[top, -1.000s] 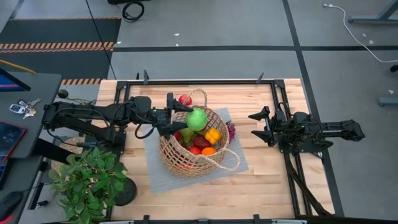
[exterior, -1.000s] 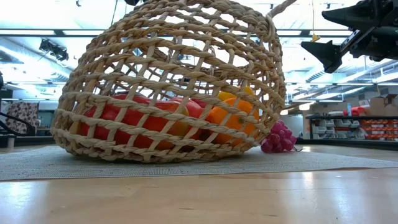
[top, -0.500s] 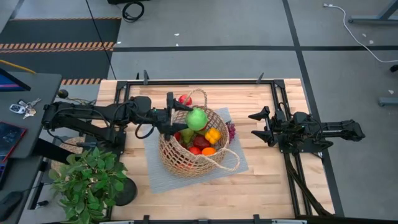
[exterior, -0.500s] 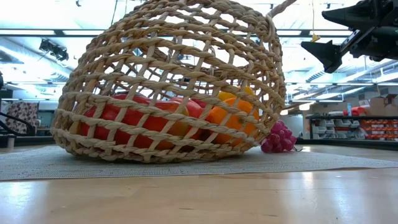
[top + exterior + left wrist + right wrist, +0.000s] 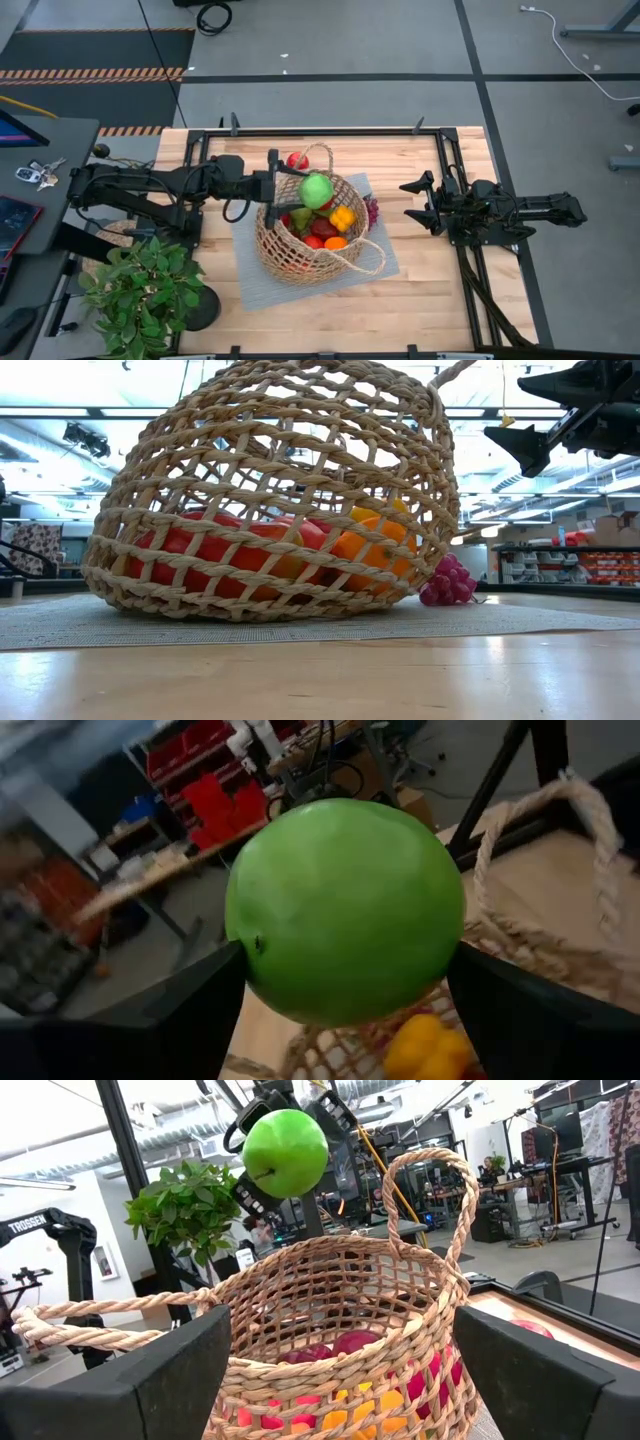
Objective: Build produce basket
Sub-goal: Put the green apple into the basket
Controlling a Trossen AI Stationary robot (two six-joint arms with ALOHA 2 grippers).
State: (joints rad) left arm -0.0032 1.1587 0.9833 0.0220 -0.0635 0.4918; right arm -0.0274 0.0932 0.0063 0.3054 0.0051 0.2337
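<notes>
Holding a green apple (image 5: 317, 190) above the basket (image 5: 300, 262), the left tool (image 5: 296, 188) is pinching it between its fingers. Several fruits are already lying inside the basket on the grey mat (image 5: 385, 250) on the desk (image 5: 420, 300); grapes (image 5: 372, 211) and a red fruit (image 5: 296, 160) are waiting outside. The right tool (image 5: 412, 203) is hanging spread, well apart.
</notes>
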